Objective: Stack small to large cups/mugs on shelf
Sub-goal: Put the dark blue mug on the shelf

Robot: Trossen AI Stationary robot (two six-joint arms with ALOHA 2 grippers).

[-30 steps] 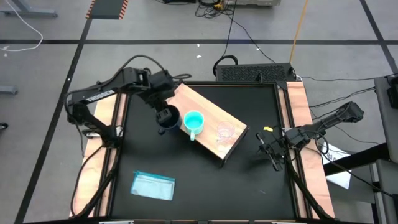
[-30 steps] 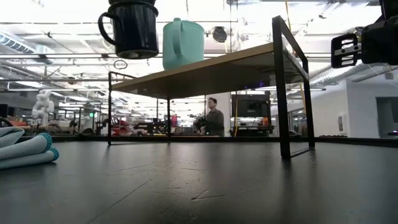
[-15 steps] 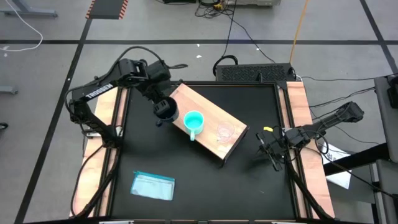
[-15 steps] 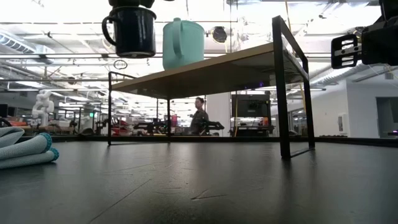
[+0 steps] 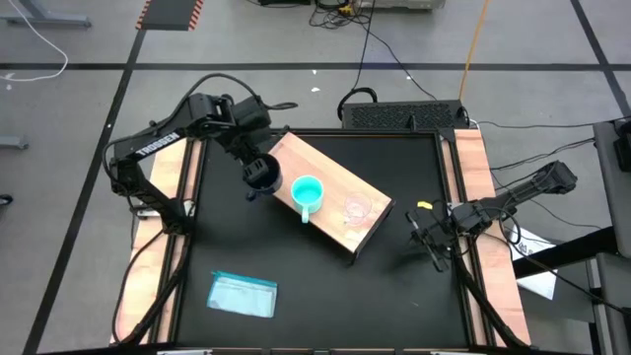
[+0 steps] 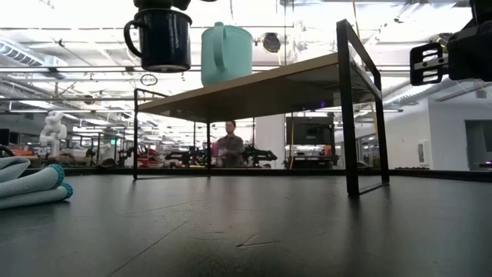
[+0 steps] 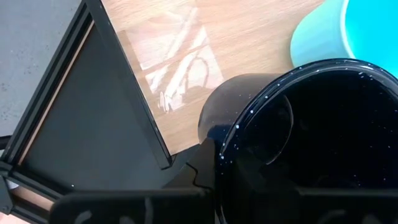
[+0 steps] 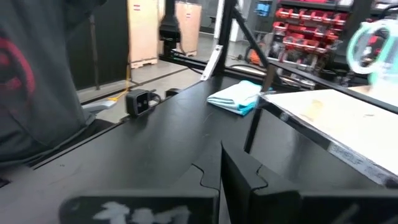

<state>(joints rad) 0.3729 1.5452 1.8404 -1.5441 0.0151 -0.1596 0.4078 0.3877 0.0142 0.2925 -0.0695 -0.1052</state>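
My left gripper (image 5: 258,166) is shut on the dark navy mug (image 5: 262,177), which it keeps above the left end of the light-wood shelf (image 5: 335,174). In the low view the mug (image 6: 162,38) hangs higher than the shelf top (image 6: 292,81), its handle toward the picture's left. The turquoise mug (image 5: 307,192) stands on its base on the shelf beside it. The clear cup (image 5: 356,209) stands farther right on the shelf. My right gripper (image 5: 432,240) waits shut and level near the table's right edge. My left gripper holds the dark mug by its wall at the rim (image 7: 219,148), coming from above and pointing down. One finger (image 7: 200,169) lies outside the wall; the other is lost in the dark inside of the mug. The mug hangs upright, clear of the shelf.
A folded light-blue cloth (image 5: 243,294) lies on the black table near its front left. The shelf stands on thin black metal legs (image 6: 350,115), slantwise across the table's middle. Bare tabletop (image 5: 404,296) spreads at the front right. A person shows in the room behind.
My left gripper has carried the dark mug a little toward the table's far edge and slightly up, then held still. The mug stays upright. The person in the room behind has walked toward the picture's left.
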